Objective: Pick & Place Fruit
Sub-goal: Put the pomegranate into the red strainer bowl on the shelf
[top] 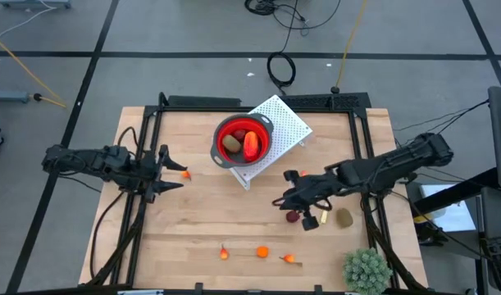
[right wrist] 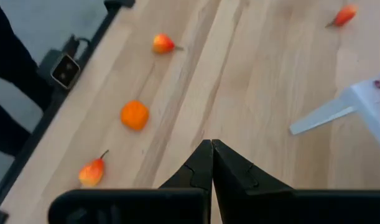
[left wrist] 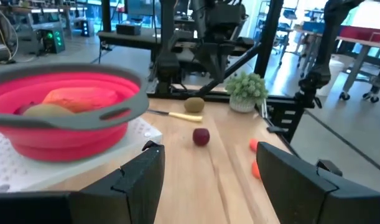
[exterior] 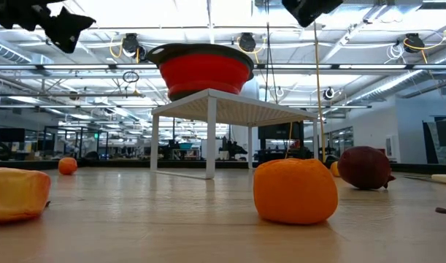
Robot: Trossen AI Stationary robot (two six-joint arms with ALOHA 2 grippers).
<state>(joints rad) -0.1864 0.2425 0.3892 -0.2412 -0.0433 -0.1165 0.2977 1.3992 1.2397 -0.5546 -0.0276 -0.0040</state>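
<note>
Your red collapsible silicone bowl (top: 243,140) sits on a white perforated stand (top: 284,123) at the back centre of the wooden table (top: 209,221), raised so fruit can be dropped in from above. It already holds an olive-brown oval (top: 232,144) and a longer red-orange piece (top: 251,145).

Your left gripper (top: 170,169) hangs over the table's left side, fingers spread wide and holding nothing. A tiny orange fruit (top: 185,174) lies well below its tips, which point level, not at that piece.

Your right gripper (top: 284,199) is fully closed and empty, fingertips meeting in the right wrist view. It hovers right of centre, near a dark red ball (top: 293,216), a pale yellow stick (top: 322,218) and a second olive-brown oval (top: 344,218).

Three small orange pieces (top: 261,252) lie in a row along the front edge, uncollected. A spiky green plant ball (top: 366,270) stands at the front right corner, apart from the fruit.

I judge the task partly done.
</note>
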